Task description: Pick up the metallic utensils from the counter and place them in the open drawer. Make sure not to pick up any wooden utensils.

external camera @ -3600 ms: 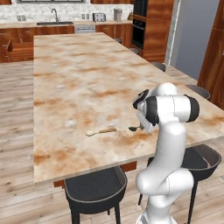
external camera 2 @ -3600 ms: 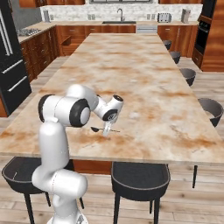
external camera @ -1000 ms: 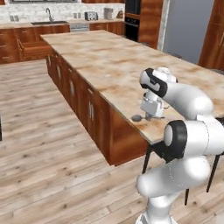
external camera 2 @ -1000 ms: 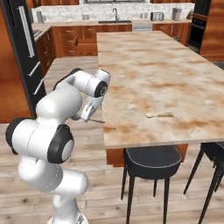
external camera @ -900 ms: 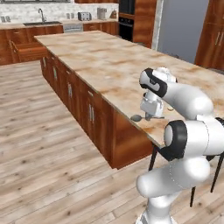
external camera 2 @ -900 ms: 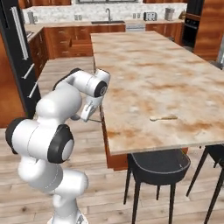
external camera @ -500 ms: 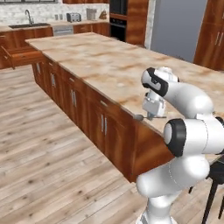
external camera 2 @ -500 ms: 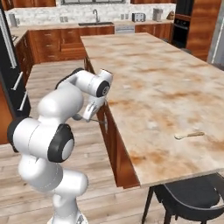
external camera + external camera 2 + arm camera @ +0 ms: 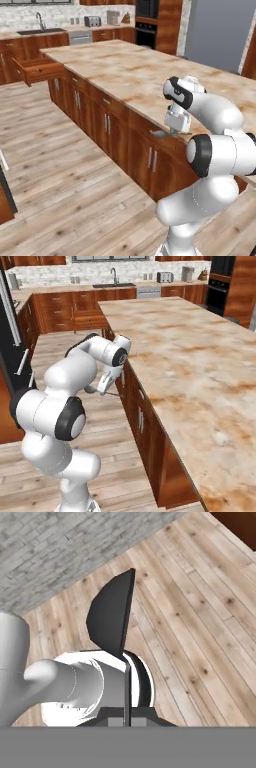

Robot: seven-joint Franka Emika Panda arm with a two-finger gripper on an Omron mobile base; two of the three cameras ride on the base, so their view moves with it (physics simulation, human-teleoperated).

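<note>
One utensil is riding in the two-finger gripper (image 9: 127, 719): the slim dark-grey metal spoon with thin handle (image 9: 112, 613). I am reading the fingers as pressed together on the handle, which is running as a thin vertical line straight out from between the tips. The bowl is standing well clear of the tips, edge-on and slightly cupped, at the far end of the handle.

Beyond the spoon, the hand camera is looking at light wooden plank flooring (image 9: 200, 627) and a grey brick wall (image 9: 55, 547).

In the left base view the gripper (image 9: 172, 131) is hanging at the long edge of the beige stone island counter with orange-brown marbling (image 9: 125, 70), and the spoon (image 9: 159, 133) is poking out sideways from it, away from the stone and just above the red-brown cabinet fronts (image 9: 107, 130).

In the right base view the gripper (image 9: 102, 387) is sitting just off the counter (image 9: 200, 366), beside the cabinet fronts and over the floor, not above the stone.

The wide, shallow red-brown wooden drawer box (image 9: 37, 70) is standing pulled open at the far end of the island, well apart from the gripper and far ahead of it along the cabinet run. I cannot tell what is lying inside it.
</note>
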